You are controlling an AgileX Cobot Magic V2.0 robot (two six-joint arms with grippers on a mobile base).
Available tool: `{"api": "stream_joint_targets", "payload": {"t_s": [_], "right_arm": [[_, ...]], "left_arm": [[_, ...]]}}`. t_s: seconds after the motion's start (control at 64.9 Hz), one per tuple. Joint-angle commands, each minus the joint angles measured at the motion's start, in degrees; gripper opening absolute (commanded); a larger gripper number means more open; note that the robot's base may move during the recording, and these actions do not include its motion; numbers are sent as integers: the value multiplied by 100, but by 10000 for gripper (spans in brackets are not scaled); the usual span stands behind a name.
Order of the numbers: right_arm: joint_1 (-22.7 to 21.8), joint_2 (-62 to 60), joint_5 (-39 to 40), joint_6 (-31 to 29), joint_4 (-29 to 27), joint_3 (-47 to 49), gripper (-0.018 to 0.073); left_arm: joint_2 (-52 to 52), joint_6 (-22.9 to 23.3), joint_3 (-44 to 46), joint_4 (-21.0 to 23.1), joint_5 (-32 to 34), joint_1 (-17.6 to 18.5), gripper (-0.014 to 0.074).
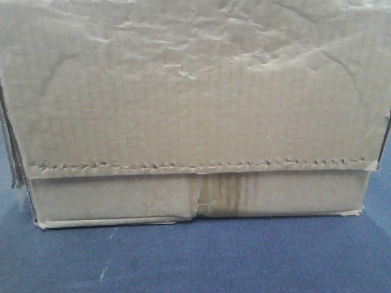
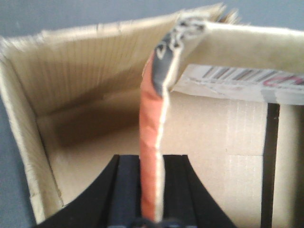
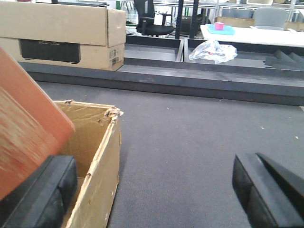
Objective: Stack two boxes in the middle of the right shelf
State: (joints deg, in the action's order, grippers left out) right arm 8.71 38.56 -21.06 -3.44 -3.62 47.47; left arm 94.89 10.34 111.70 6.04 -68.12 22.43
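Gripping an upright flap of the open brown corrugated cardboard box, left arm only

Left gripper has its black jaws clenched on the orange-faced flap, which stands on edge above the box's floor; a white barcode label sits on the neighbouring flap. Right gripper hangs just beside the box's torn corner with jaws released and wide apart. The box rests on the blue-grey carpeted surface, well short of its far edge, its wrinkled, serrated-edged front flap folded down
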Motion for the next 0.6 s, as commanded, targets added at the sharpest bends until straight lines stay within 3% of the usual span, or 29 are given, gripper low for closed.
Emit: {"api": "stream_joint_targets", "payload": {"t_s": [0.0,0.37,0.478,0.586], "right_arm": [[10,18,90,-28,-3,46,568],[121,18,90,-28,-3,46,568],[130,18,90,-28,-3,46,568],[130,18,90,-28,-3,46,568]], "left_arm": [[173,355,42,-277,139,26,-111],[299,376,42,-278,160,26,-98],[299,376,42,-253,160,26,36],[299,376,42,-216,148,26,281]]}}
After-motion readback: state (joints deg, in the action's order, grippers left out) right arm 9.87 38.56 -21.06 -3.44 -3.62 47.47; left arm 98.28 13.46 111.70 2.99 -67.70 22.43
